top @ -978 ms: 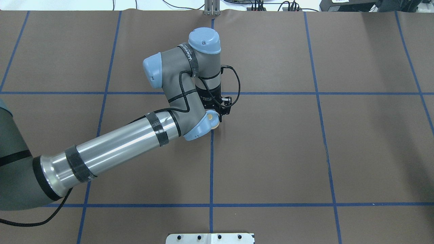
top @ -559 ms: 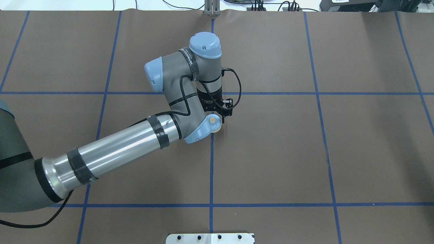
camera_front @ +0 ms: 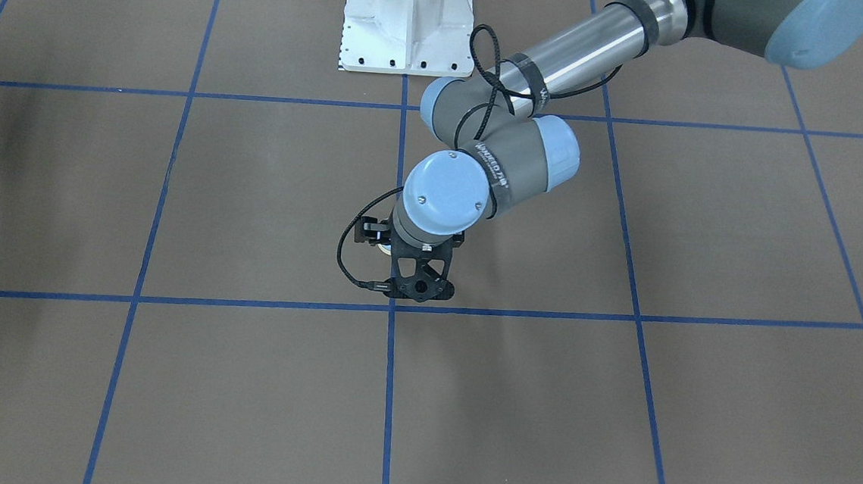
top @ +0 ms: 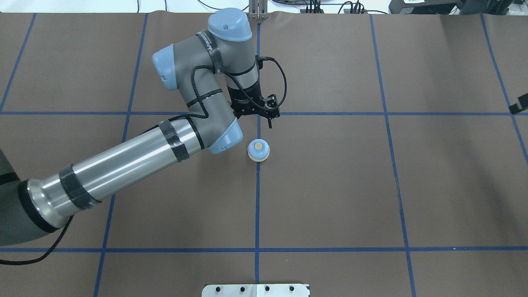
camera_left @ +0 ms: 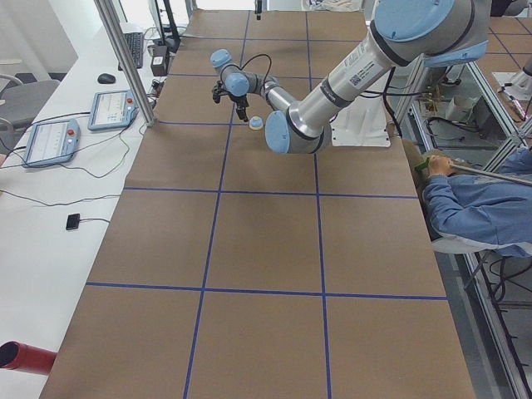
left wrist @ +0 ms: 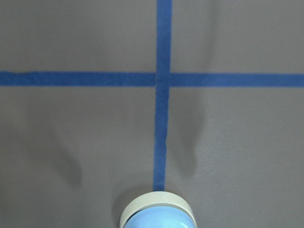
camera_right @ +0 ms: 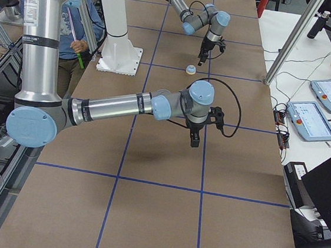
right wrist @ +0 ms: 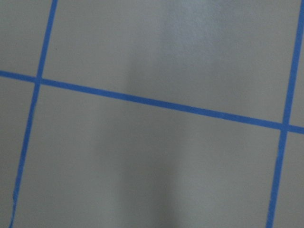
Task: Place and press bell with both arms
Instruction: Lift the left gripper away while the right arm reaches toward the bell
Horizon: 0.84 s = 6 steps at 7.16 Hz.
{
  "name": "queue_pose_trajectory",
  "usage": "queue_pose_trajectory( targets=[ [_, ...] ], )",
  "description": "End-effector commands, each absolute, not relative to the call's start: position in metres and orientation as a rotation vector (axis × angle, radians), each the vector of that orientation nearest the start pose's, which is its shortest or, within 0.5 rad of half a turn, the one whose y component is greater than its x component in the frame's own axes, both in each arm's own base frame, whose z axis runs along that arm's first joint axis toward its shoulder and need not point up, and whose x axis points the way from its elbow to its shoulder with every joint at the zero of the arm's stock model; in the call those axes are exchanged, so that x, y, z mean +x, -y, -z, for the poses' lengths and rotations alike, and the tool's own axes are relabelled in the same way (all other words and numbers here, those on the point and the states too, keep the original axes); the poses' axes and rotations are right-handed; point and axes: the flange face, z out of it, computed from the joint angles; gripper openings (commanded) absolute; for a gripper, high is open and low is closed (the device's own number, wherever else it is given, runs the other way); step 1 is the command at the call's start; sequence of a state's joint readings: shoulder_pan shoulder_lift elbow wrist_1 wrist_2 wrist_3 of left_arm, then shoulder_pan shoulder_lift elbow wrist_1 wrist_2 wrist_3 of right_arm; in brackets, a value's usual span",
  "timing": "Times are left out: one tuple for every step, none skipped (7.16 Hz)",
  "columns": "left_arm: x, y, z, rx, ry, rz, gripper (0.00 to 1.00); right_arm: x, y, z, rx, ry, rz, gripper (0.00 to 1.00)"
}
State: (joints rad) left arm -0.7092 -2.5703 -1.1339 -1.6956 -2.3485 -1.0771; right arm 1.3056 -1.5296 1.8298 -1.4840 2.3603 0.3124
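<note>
The bell stands free and upright on the brown table, on a blue tape line. It also shows at the bottom of the left wrist view and in the side views. My left gripper hangs above the table just beyond the bell, pointing down, open and empty. From the front its wrist hides most of the bell. My right gripper points down over bare table far to the bell's right. Only a black tip of it shows at the overhead view's right edge, so I cannot tell whether it is open.
The brown table cover carries a grid of blue tape lines. The white bolted pedestal stands at the robot's side. Tablets and cables lie on the white bench beyond the far edge. A seated person is behind the robot.
My left gripper has let go of the bell, risen and moved away from it toward the far side. The bell stays on the blue line, now fully uncovered.
</note>
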Motion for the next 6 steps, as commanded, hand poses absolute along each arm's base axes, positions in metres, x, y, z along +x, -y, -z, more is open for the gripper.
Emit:
queue_pose_trajectory(
  targets=[
    [0.481, 0.552, -0.242, -0.219, -1.004, -0.049, 0.99, -0.186, 0.544, -0.396, 0.137, 0.836, -0.031, 1.0],
    [0.439, 0.526, -0.278, -0.206, -1.009, -0.046, 0.98, -0.259, 0.532, -0.357, 0.138, 0.824, -0.082, 1.0],
    [0.404, 0.514, -0.304, -0.184, -1.009, -0.051, 0.98, -0.34, 0.512, -0.312, 0.153, 0.822, -0.153, 0.97],
    [0.374, 0.505, -0.335, -0.154, -1.0, -0.094, 0.98, -0.419, 0.479, -0.272, 0.161, 0.83, -0.195, 0.88],
    [0.348, 0.508, -0.357, -0.128, -0.988, -0.108, 0.98, -0.466, 0.466, -0.241, 0.151, 0.852, -0.215, 0.8],
    [0.337, 0.508, -0.369, -0.119, -0.98, -0.113, 0.98, -0.509, 0.462, -0.214, 0.106, 0.875, -0.249, 0.79]
  ],
)
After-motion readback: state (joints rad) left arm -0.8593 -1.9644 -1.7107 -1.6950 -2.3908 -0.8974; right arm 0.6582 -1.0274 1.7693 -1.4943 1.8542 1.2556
